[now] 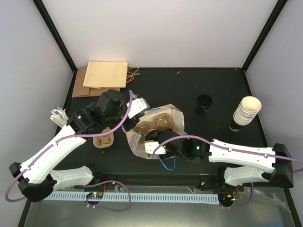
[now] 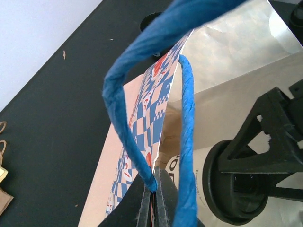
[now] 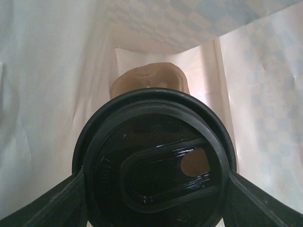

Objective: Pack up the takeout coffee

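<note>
Takeout coffee (image 3: 154, 165), a paper cup capped by a round black plastic lid, is held just inside the bag's mouth. Left: the left gripper (image 2: 154, 189) is closed on the twisted blue paper handle (image 2: 124, 137), raising one wall of the blue-checked paper bag (image 2: 144, 118) so the mouth gapes. Centre: a brown moulded-pulp cup carrier (image 3: 149, 78) sits deeper in the bag. Right: the right gripper (image 3: 154, 194) clamps the cup from both sides. The step in hand appears to be insertion. The next move calls for advancing the cup to a carrier well, seating it, then releasing.
</note>
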